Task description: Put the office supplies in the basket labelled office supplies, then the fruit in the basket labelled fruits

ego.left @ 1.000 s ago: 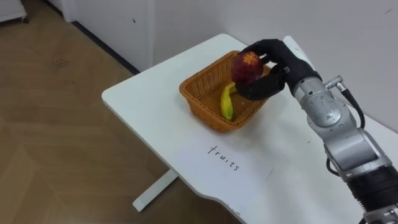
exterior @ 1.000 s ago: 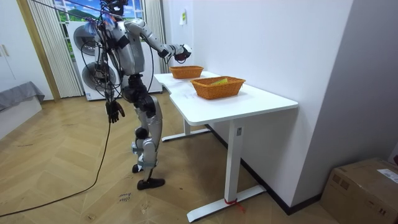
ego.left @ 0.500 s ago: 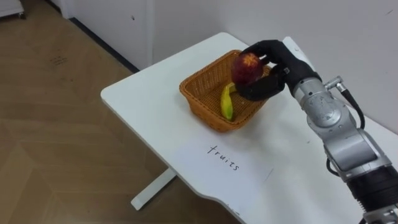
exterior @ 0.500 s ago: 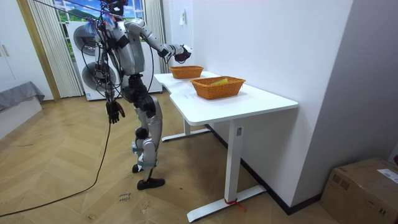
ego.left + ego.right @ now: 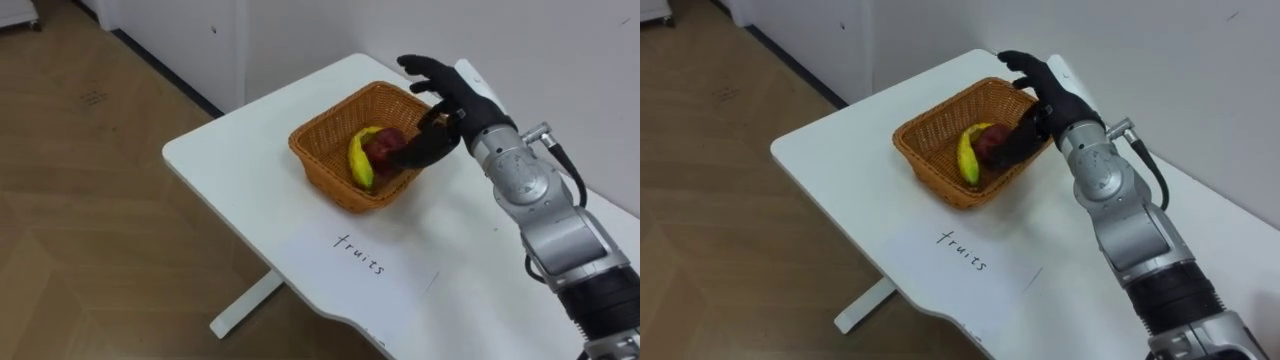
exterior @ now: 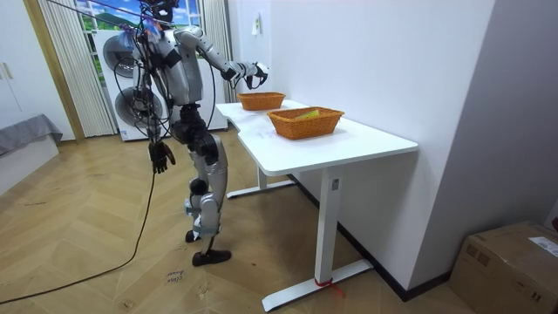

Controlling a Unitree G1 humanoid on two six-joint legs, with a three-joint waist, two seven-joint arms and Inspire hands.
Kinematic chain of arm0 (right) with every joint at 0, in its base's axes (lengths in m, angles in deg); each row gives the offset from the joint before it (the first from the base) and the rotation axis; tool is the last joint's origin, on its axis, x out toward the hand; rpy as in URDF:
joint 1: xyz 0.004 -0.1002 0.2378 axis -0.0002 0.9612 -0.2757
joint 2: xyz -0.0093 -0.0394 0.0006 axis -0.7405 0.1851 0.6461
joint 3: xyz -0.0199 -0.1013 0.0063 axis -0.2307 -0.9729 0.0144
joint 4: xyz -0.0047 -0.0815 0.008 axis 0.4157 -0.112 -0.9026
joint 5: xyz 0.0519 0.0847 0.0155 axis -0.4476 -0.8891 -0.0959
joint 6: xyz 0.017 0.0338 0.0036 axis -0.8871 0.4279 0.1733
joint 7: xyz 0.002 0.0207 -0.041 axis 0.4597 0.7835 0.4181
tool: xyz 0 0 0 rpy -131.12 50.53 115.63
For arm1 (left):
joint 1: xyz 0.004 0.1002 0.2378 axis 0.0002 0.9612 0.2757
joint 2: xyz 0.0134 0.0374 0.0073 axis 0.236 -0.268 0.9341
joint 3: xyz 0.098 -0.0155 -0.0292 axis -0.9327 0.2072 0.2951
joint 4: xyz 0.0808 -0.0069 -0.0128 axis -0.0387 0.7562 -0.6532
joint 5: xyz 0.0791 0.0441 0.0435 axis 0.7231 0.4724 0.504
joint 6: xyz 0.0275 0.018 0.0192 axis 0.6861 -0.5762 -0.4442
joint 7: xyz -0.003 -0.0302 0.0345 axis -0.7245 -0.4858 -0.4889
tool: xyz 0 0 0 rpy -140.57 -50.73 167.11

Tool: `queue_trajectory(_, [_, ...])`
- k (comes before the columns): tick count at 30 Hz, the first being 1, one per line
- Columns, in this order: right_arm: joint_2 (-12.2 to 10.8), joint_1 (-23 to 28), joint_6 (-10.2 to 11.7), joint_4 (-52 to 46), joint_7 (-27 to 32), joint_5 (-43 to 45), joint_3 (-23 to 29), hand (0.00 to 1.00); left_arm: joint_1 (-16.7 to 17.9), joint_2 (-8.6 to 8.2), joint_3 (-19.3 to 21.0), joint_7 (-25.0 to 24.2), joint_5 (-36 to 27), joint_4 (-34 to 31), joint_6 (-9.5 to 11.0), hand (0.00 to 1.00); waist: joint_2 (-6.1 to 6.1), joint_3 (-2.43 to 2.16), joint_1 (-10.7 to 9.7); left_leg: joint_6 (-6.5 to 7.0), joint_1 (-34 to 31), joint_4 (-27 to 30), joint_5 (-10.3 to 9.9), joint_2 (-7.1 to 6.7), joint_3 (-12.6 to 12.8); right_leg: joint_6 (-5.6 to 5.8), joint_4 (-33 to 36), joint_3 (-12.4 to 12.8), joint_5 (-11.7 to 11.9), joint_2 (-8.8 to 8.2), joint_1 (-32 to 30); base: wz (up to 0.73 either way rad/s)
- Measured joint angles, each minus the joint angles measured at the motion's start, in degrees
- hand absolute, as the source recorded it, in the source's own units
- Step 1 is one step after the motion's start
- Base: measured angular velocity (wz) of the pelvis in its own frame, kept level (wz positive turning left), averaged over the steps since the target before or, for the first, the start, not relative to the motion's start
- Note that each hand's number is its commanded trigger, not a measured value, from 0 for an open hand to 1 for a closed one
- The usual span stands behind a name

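left hand hangs idle by the robot's thigh, too small to tell its state. on the table, the wicker fruit basket holds a banana, long axis running near to far, with a red apple touching its right side. right hand hovers over the basket's right rim, fingers spread and empty. the apple lies just left of its thumb, perhaps brushing it.
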Motion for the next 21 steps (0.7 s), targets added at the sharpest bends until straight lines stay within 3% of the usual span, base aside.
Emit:
queue_trajectory(13, [0.02,0.02,0.00,0.00,0.02,0.91,0.06,0.00,-0.38,0.00,0.01,0.13,-0.19,-0.11,-0.01,0.00,0.01,0.00,-0.49,0.00,-0.05,0.00,0.00,-0.02,0.01,0.00,0.00,-0.73,0.00,-0.13,-0.04,0.00])
queue_trajectory(18, [0.16,-0.02,0.06,-0.19,-0.02,0.97,0.32,0.00,-0.41,0.02,0.06,0.24,-0.81,-1.84,0.11,0.00,0.04,-0.03,-2.06,0.03,-0.10,0.02,0.01,-0.05,0.02,0.00,0.02,0.79,0.00,-0.05,-0.12,0.00])
queue_trajectory(21, [1.64,-0.01,0.06,-1.04,-0.95,-0.84,0.94,0.00,-0.93,-0.02,0.59,0.30,-0.43,-2.00,0.38,0.00,0.15,-0.18,-3.21,0.06,0.04,-0.06,0.03,-0.03,0.58,0.00,-0.04,1.96,0.00,-0.04,-0.39,-0.11])
